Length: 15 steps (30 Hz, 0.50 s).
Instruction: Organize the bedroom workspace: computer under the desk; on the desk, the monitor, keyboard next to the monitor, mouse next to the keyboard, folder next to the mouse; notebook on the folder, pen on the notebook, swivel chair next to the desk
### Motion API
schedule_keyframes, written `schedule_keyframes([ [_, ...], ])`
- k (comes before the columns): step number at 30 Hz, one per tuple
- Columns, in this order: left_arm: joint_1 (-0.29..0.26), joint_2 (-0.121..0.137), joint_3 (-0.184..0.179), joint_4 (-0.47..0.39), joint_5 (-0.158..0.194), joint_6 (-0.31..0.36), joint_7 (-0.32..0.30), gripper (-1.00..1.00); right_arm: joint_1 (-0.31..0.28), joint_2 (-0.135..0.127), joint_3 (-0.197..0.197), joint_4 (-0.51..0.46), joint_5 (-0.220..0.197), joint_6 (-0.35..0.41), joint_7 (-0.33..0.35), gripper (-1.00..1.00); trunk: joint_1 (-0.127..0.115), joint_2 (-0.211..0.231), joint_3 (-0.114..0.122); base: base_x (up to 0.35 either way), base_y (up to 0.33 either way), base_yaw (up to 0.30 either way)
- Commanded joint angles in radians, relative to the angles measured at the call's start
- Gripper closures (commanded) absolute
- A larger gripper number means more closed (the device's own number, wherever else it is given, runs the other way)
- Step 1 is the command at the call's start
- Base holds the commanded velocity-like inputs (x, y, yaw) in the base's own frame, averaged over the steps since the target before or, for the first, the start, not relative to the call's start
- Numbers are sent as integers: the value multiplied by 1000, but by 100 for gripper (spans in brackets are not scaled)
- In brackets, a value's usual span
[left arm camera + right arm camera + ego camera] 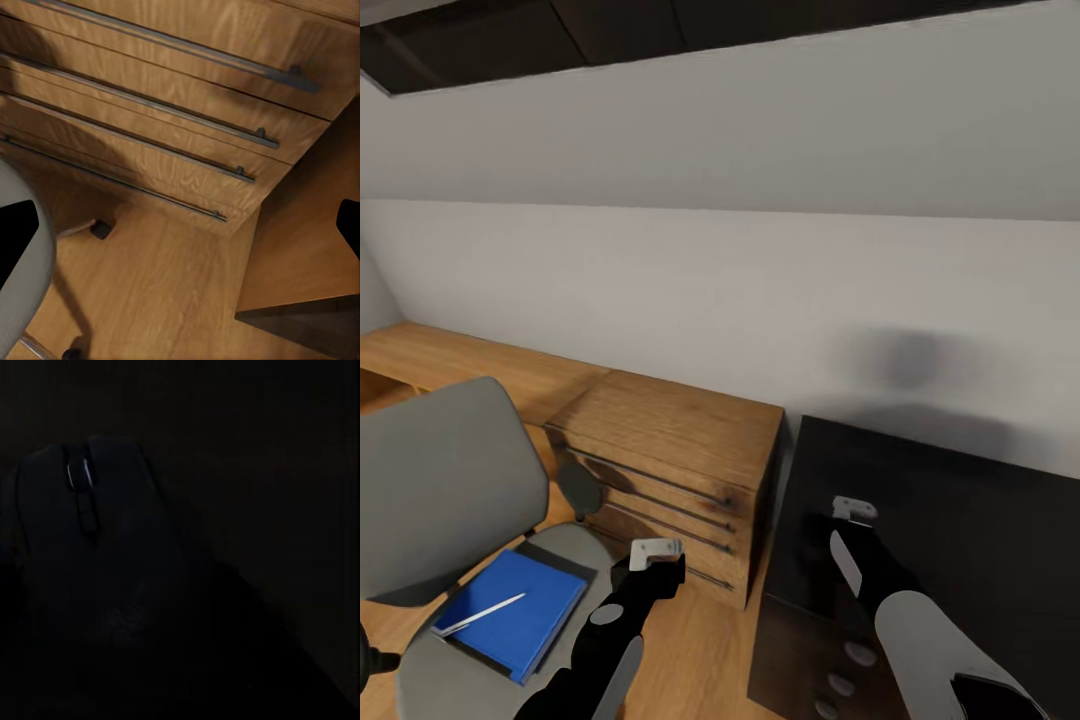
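Mouse going down on the black table, chair stack not yet moved.

Right tool (830, 530) hangs low over the table (960, 520) near its end beside the light-wood drawer cabinet (670, 450); the right wrist view is very dark but shows the mouse (90, 510) close under it, apparently resting on the table, and I cannot tell whether the tool is spread or pinching it. Left tool (655, 560) hovers in front of the cabinet, and in the left wrist view its fingers look spread with nothing between them. The folder (510, 610) lies on the swivel chair (440, 490) left of the cabinet, over what seems to be the notebook (560, 558), with the pen (485, 612) on top. Judging by this, the stack and the chair remain. Attic room, sloped white wall, wood floor (150, 292).
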Motion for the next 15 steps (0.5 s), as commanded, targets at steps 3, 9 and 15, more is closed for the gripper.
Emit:
schedule_keyframes([
  [3,-1,1,-2,-1,11,3,10,-100,-1,2,-4,0,-5,9,-8,100,0,-1,-1,5,-13,0],
  [9,-1,2,-2,-1,11,3,10,-100,-1,5,0,3,-3,14,-10,100,0,-1,-1,-190,-2,0],
  [15,-1,2,-2,-1,11,3,10,-100,-1,7,2,11,-3,16,-10,100,0,-1,-1,-119,0,0],
])
